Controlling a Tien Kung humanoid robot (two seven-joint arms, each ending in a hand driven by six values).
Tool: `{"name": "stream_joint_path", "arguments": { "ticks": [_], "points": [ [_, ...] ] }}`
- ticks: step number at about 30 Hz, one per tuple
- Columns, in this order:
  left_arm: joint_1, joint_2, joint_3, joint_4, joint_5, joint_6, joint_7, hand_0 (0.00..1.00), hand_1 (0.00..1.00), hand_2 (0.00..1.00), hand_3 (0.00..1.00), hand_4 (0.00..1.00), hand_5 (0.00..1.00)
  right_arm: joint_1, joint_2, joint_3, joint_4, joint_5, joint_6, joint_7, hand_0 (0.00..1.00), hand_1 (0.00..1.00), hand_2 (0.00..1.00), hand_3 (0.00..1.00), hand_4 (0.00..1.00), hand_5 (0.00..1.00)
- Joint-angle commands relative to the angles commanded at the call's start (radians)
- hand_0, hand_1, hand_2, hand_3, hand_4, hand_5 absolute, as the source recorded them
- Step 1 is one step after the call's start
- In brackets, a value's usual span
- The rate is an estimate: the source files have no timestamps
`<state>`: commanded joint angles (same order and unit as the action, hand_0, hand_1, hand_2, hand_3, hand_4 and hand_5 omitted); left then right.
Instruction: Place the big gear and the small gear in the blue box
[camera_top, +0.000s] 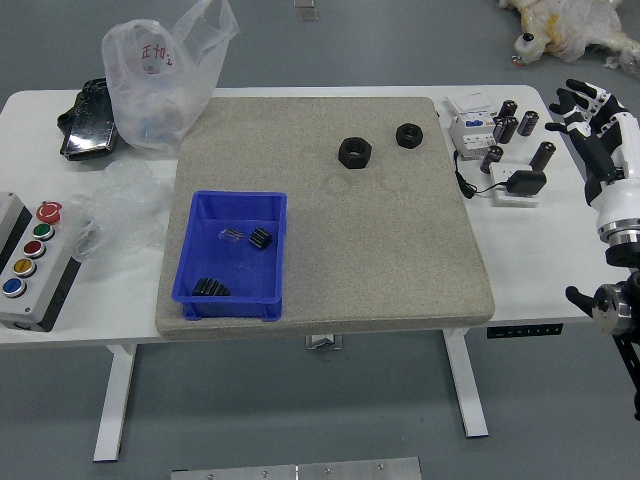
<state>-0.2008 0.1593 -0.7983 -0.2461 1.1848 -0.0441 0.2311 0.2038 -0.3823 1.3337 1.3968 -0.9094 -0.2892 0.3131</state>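
My right hand (592, 125) is over the table's right edge with its fingers spread and nothing in them. Inside the blue box (282, 255), at the left of the grey mat, lie a larger black gear (210, 287) near the front wall and a smaller black gear (260, 238) by the right wall. Some small metal pieces (231, 234) lie beside the smaller one. My left arm is not in view.
Two black nuts (354, 153) stand at the mat's back. White devices, black cylinders (542, 156) and a black adapter (526, 183) are at the right. A button box (40, 262) and plastic bags (160, 80) are at the left.
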Motion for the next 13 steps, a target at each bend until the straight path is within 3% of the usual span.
{"name": "stream_joint_path", "arguments": {
  "ticks": [13],
  "points": [
    [0.001, 0.001, 0.004, -0.001, -0.009, -0.002, 0.001, 0.74, 0.618, 0.62, 0.752, 0.738, 0.553, -0.005, 0.006, -0.001, -0.006, 0.05, 0.018, 0.011, 0.54, 0.654, 0.699, 0.675, 0.794, 0.467]
  ]
}}
